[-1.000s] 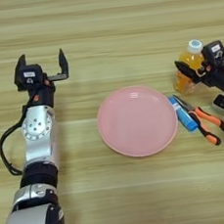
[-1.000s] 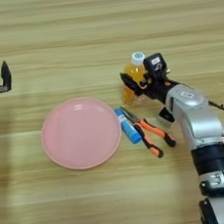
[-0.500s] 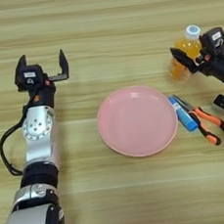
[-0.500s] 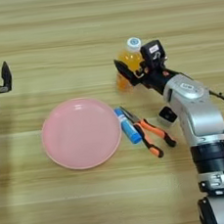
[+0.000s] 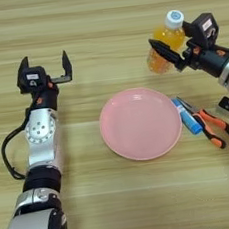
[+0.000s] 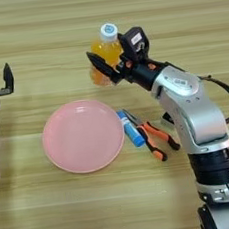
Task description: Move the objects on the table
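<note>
The light-brown wood-grain table (image 5: pixel 100 17) fills the view, with the pink plate (image 5: pixel 140 123) lying near its centre. At 3 o'clock of the plate lie the orange-handled pliers (image 5: pixel 211 125), with the blue stick (image 5: pixel 187 116) between them and the rim. At 9 o'clock the left gripper (image 5: pixel 45 69) rests with jaws wide apart, empty, while at 1 o'clock the right gripper (image 6: pixel 106 67) has its jaws clamped on the orange-drink bottle (image 6: pixel 105 49).

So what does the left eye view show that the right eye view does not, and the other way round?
Only the left eye view shows the whole left gripper, fingers spread, with its forearm. Only the right eye view shows the right arm down to the bottom edge. Both show the right gripper on the orange-drink bottle, the pink plate, blue stick and orange-handled pliers.
</note>
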